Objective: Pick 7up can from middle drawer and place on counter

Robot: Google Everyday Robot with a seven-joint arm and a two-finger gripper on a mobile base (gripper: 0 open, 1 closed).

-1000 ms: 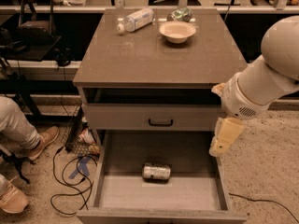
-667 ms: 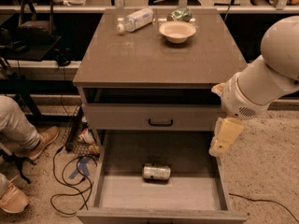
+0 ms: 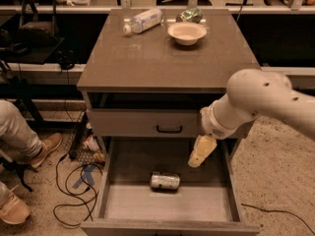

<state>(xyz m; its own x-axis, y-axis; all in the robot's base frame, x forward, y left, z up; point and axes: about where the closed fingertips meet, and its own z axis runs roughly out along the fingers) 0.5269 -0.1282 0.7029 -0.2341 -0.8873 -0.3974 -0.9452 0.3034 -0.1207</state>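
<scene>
Speckled flooring strewn with cables [image 3: 74, 200] is seen around a drawer cabinet. Its counter [image 3: 147, 68] carries a clear bottle [image 3: 142, 21], a pale bowl [image 3: 186, 32] and a green packet [image 3: 189, 15], all grouped toward the far edge. Beneath the closed drawer front [image 3: 142, 124] with its black handle, the middle drawer [image 3: 167, 203] is pulled well out.

The gripper [image 3: 196, 159] is held over the right rear part of the open drawer, just below that drawer front, and is angled downward. Nothing is carried in it; whether it is released or clenched cannot be told. The 7up can [image 3: 165, 181] lies on its side on the drawer floor, below the gripper and to its left, apart from it and near the middle of the floor.

The reach toward the can is judged not yet finished, and several faults could arise from here. Because the can rests on its curved side, it could be rolled away if it is touched off-centre on the descent. The drawer's right wall is just beside the gripper and could be struck if the approach is swung wide. The closed drawer front and the counter edge are behind the gripper, so the can could be knocked loose against them if it is lifted inward rather than first drawn outward.
</scene>
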